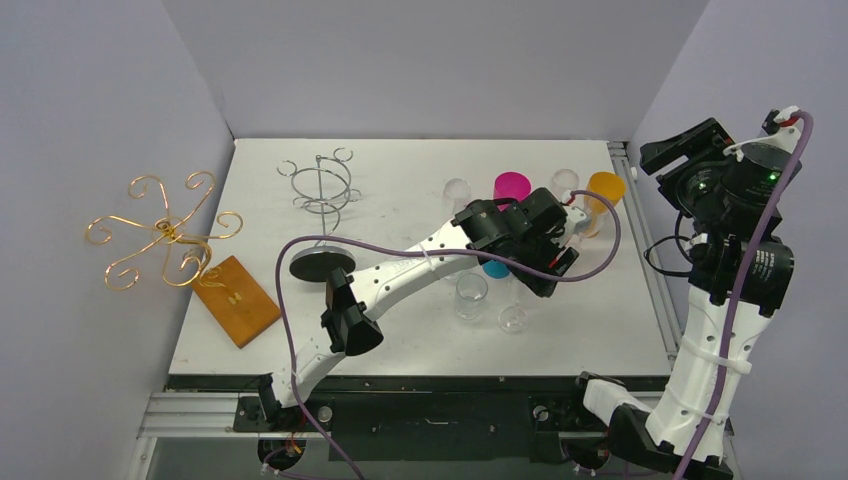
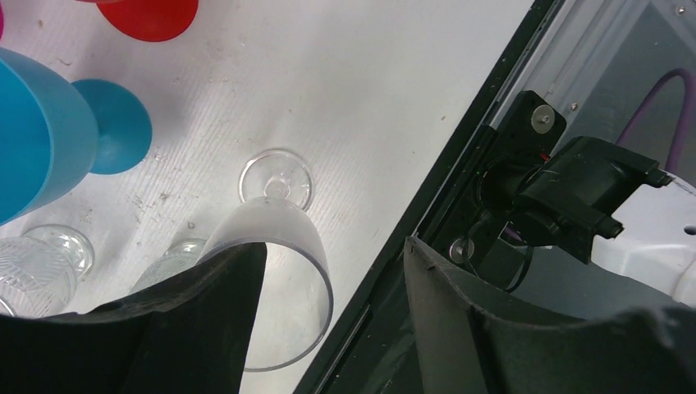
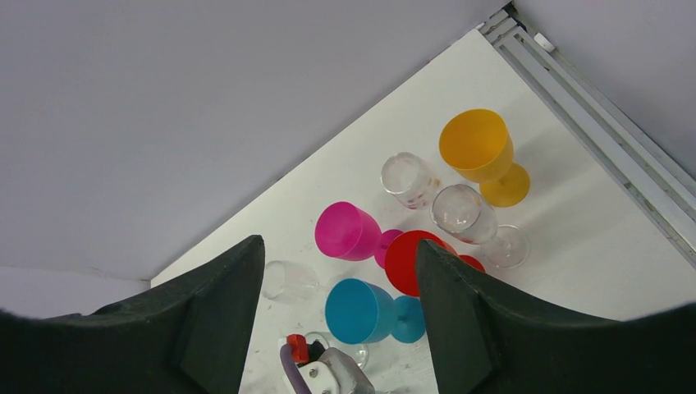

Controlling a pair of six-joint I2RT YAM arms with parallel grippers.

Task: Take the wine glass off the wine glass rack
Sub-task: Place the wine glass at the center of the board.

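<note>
**A:** So, where is the glass?

**B:** Seen from overhead, neither the silver rack (image 1: 320, 188) nor the gold rack (image 1: 165, 235) at the left of the counter (image 1: 590, 320) carries anything. A clear wine glass (image 2: 287, 254) stands upright on its foot close to the counter's near edge. A blue glass (image 2: 41, 139) and a ribbed tumbler (image 2: 29, 275) stand near it. Judging by that, the glass is off the rack and set down.

**A:** And the arms?

**B:** The left gripper (image 2: 336, 250) hangs over that glass with its jaws spread wide. The bowl lies against one finger (image 2: 222, 287), or just beside it; contact cannot be told. The other finger is well apart, so nothing is gripped. The right gripper (image 3: 338, 246) is raised high at the right, its jaws likewise released and empty. Its camera looks down on a pink glass (image 3: 349, 231) and an orange glass (image 3: 476, 144), among others.

**A:** How would the glass handle?

**B:** Probably light and stiff, thin-walled, smooth enough to slip, and top-heavy on its narrow stem. Whether it is glass or plastic cannot be told, so it should be treated as breakable. The stem just under the bowl, or a gentle hold across the bowl, looks like the safest grip. The main risk is the near finger tipping it into its neighbours.
</note>
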